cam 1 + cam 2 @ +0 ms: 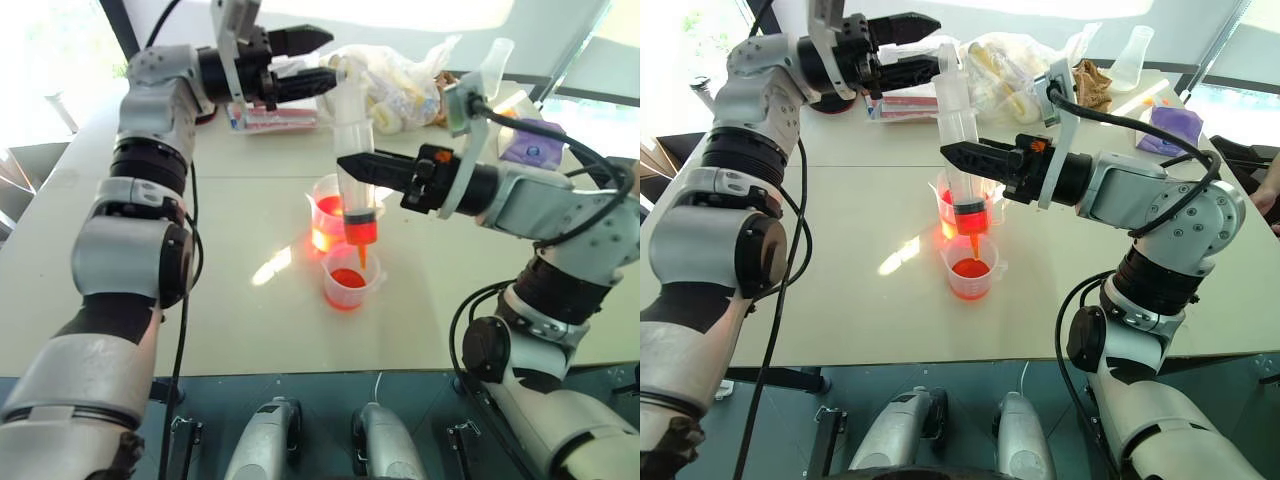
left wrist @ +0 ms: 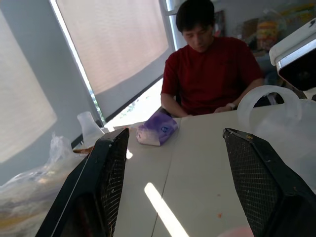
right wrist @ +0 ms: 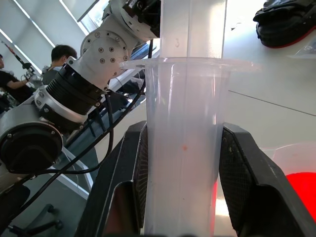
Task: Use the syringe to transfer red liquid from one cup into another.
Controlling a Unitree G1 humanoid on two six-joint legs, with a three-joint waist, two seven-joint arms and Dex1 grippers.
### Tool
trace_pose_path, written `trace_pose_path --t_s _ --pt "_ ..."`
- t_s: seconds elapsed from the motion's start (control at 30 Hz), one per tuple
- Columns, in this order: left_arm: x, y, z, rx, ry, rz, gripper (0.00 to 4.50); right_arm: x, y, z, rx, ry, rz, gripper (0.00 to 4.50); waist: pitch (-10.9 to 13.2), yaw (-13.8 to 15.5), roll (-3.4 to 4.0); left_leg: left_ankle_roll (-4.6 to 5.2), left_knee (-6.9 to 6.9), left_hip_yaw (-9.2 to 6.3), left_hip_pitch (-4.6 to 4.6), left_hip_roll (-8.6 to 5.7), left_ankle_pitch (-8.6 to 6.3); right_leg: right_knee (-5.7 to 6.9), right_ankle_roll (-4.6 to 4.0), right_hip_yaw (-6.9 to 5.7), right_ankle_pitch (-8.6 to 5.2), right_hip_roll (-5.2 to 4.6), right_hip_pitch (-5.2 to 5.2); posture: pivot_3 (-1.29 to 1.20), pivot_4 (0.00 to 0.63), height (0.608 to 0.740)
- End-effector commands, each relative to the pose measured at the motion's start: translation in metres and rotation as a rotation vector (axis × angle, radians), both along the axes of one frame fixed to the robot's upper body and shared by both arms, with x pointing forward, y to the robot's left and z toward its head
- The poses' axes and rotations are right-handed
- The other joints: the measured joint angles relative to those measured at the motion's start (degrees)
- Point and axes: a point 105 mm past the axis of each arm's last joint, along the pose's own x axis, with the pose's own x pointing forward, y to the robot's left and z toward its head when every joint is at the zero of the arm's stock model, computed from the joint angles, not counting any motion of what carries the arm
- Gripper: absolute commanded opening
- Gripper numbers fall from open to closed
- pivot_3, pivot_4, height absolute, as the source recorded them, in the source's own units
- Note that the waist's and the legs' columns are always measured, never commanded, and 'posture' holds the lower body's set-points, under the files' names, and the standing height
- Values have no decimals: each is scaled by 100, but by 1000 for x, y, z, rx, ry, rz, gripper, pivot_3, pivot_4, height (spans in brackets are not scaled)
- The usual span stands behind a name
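Nearest, the smaller cup [image 1: 348,277] holds red liquid [image 1: 347,278] on the counter [image 1: 250,200]. Directly above it, the syringe [image 1: 355,170] stands upright, clamped by the right end effector [image 1: 362,168]. Just behind the cup sits the beaker [image 1: 326,212]. Above the syringe, the left end effector [image 1: 305,62] gapes wide, empty.

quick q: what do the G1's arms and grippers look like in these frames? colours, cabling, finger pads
Both arms are built of silver-grey shells with black joint rings between segments. Loose black cables loop outside each forearm and elbow. The left gripper and right gripper each carry two black, wedge-shaped fingers with fine mesh-textured inner pads. A white bracket sits at each wrist; the right wrist also shows a small orange marking.
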Motion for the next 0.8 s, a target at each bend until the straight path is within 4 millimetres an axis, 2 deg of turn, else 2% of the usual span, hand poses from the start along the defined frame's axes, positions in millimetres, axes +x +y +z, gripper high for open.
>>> trace_pose_path --t_s 0.03,0.2,0.33,0.63,0.77,0.8 --pt "-11 5 24 -9 -57 -30 3183 -3 0 9 18 -51 -1 1494 0 -2 0 0 0 0 -1 0 0 1 0 0 0 1 -1 0 150 740" --pt "-13 11 23 3 -45 -33 3183 0 1 9 27 -52 0 1494 0 2 0 1 2 0 -1 0 1 2 0 0 0 1 -1 0 150 740" --pt "-14 9 24 -5 -42 -41 3183 1 3 9 31 -50 7 1494 0 11 0 2 5 0 -2 0 1 3 0 0 0 1 0 0 150 740" --pt "-13 -8 16 -2 -28 -76 3183 -1 7 6 31 -51 16 1494 0 4 0 2 7 0 -2 0 1 3 1 1 1 0 0 0 150 740" --pt "-12 -20 3 61 -43 -93 3183 -3 8 4 21 -62 18 1494 0 8 0 3 7 0 -2 0 1 5 1 0 1 1 0 0 150 740" --pt "-13 -22 0 69 -42 -103 2923 -3 8 3 16 -66 17 1494 0 9 0 3 8 0 -2 0 1 5 1 0 1 1 0 0 150 740"
